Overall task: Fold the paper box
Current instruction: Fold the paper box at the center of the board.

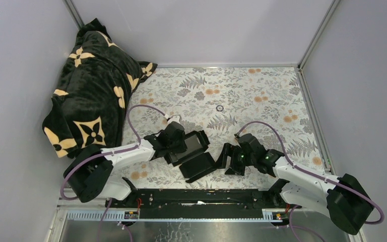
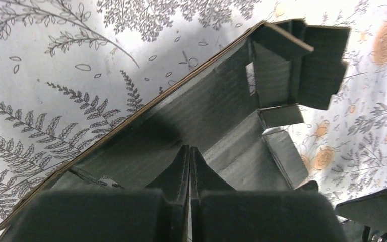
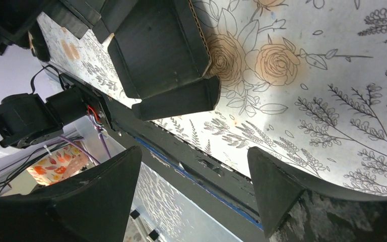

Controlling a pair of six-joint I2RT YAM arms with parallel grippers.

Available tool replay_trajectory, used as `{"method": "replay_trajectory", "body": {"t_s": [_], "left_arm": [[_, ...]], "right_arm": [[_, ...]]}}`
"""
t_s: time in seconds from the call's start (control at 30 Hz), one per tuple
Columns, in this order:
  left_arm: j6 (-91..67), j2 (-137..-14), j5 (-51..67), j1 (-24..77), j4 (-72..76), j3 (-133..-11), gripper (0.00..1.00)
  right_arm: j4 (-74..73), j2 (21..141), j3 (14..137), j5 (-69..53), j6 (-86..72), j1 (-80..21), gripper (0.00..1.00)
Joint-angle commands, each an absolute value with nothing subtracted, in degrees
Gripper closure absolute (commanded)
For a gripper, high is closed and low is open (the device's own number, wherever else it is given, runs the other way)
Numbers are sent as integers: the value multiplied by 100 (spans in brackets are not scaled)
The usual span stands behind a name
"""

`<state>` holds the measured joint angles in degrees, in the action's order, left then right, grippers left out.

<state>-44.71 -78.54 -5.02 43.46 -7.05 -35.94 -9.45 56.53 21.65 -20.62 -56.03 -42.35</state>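
Note:
The paper box (image 1: 195, 147) is a part-folded black card tray with a loose flap (image 1: 199, 167) lying toward the near edge. My left gripper (image 1: 182, 144) is shut, its tips (image 2: 190, 149) pressed together over the box's inner panel (image 2: 206, 111); no card shows between them. Raised side flaps (image 2: 302, 60) stand at the box's far end in the left wrist view. My right gripper (image 1: 227, 160) hangs open just right of the box, touching nothing. In the right wrist view its fingers (image 3: 269, 186) spread wide, with the box (image 3: 156, 50) beyond them at upper left.
A black plush blanket with cream flowers (image 1: 93, 91) is heaped at the back left. A small ring (image 1: 219, 108) lies on the floral tablecloth (image 1: 262, 96). The black mounting rail (image 1: 196, 196) runs along the near edge. Grey walls close in the sides and back.

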Motion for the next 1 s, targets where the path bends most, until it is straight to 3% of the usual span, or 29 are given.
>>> {"method": "replay_trajectory", "body": {"t_s": [0.0, 0.97], "left_arm": [[-4675, -8054, -677, 4431, -300, -3467, 99], [-5573, -9052, -829, 4776, 594, -3367, 99]], "right_arm": [[-493, 5816, 2160, -2137, -5814, -4321, 15], [-469, 6070, 2875, -981, -6860, -4816, 21]]}}
